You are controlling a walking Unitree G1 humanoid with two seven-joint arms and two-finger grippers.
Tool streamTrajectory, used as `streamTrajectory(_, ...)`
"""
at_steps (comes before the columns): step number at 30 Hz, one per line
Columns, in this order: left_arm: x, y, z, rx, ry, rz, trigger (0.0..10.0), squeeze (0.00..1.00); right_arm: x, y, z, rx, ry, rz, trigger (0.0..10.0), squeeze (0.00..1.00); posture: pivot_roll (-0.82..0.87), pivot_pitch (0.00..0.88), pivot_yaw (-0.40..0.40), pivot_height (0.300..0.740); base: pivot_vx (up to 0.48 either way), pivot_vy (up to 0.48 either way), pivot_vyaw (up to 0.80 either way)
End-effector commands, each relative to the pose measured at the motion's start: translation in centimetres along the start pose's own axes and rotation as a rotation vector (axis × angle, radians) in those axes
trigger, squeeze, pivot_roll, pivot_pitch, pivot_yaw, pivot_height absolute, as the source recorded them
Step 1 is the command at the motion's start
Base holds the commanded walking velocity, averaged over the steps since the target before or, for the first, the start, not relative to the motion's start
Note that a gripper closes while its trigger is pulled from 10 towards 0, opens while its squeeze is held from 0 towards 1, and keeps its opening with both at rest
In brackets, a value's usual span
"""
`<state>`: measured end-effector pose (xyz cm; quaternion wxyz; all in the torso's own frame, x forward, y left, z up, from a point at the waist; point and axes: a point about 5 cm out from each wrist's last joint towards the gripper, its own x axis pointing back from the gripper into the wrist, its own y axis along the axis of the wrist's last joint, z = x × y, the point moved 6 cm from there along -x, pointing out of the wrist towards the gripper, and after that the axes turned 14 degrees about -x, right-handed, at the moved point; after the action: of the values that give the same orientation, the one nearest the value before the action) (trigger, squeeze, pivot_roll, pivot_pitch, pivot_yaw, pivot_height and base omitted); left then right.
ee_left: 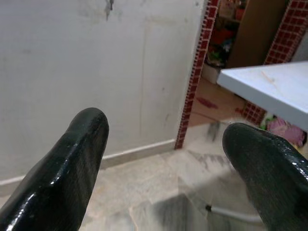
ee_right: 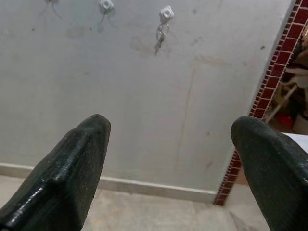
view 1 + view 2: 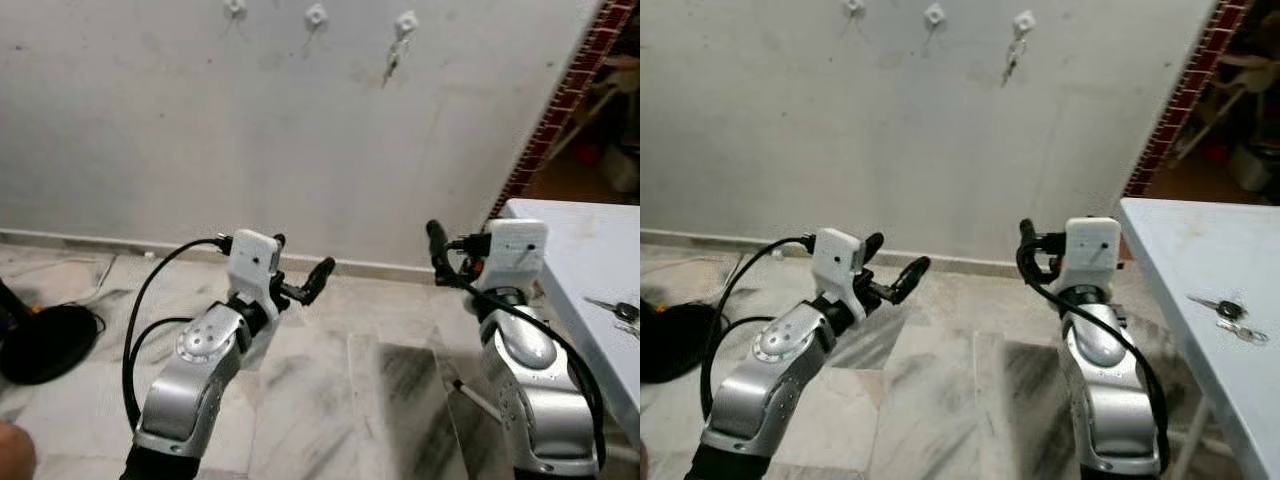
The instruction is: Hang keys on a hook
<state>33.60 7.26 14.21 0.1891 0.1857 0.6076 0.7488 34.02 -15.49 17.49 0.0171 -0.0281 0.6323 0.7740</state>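
Plainly, both the left gripper [image 3: 300, 268] and the right gripper [image 2: 168, 159] are hovering spread and empty, while the keys [image 3: 1230, 318], thin flat metal, are lying on the smooth pale table [image 3: 1180, 250] at the right. Pinching them off that slick top is risking a slide. On the far plaster wall, three small white hooks [image 2: 106, 5] are waiting; the rightmost hook [image 2: 166, 13] already seems to be carrying a small key ring [image 2: 160, 36].

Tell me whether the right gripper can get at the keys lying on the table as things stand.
Probably yes. The right gripper is open and empty, and the keys lie in the open on the white table at the robot's right, nothing over them. It must swing right.
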Motion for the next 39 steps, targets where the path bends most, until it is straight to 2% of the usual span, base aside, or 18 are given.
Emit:
streamTrajectory(1,-0.2,0.3,0.0,-0.005,-0.004,-0.008,10.0,0.0,-0.1,0.5,-0.1,0.013,-0.003,-0.016,10.0,0.0,0.07,0.0,-0.077,0.74,-0.259,0.0,0.0)
streamTrajectory(15,-0.3,0.4,-0.4,0.007,-0.007,-0.014,10.0,0.0,0.0,0.1,-0.1,0.006,-0.011,-0.01,10.0,0.0,0.07,0.0,-0.074,0.74,-0.07,0.0,0.0)
streamTrajectory(19,-0.2,0.5,-0.4,0.009,-0.003,-0.013,10.0,0.0,0.1,0.0,0.0,0.008,-0.011,-0.003,10.0,0.0,0.07,0.0,-0.073,0.74,0.0,0.0,-0.7)
streamTrajectory(22,0.1,0.6,-1.4,0.04,-0.067,-0.029,10.0,0.0,0.1,-0.2,-0.1,0.016,-0.013,0.005,10.0,0.0,0.07,0.0,-0.071,0.74,0.0,0.0,-0.79)
streamTrajectory(26,0.1,0.6,-1.6,0.03,-0.079,-0.026,10.0,0.0,0.1,-0.3,-0.1,0.019,-0.013,0.006,10.0,0.0,0.07,0.0,-0.068,0.74,0.0,0.0,-0.78)
streamTrajectory(29,-0.1,0.7,-1.5,0.042,-0.068,-0.025,10.0,0.0,0.1,-0.3,-0.1,0.02,-0.015,0.005,10.0,0.0,0.07,0.0,-0.065,0.74,0.0,0.0,-0.78)
streamTrajectory(32,-0.3,0.8,-1.1,0.059,-0.048,-0.023,10.0,0.0,0.1,-0.1,0.3,0.081,0.006,-0.004,10.0,0.0,0.07,0.0,-0.062,0.74,0.0,0.0,-0.78)
streamTrajectory(36,-0.4,1.0,-0.8,0.098,-0.039,-0.027,10.0,0.0,0.2,-0.2,0.4,0.076,0.007,-0.001,10.0,0.0,0.07,0.0,-0.063,0.74,0.0,0.0,-0.78)
streamTrajectory(39,-0.4,1.0,-0.5,0.093,-0.03,-0.025,10.0,0.0,0.2,-0.2,0.4,0.074,0.004,-0.001,10.0,0.0,0.07,0.0,-0.063,0.74,0.0,0.0,-0.78)
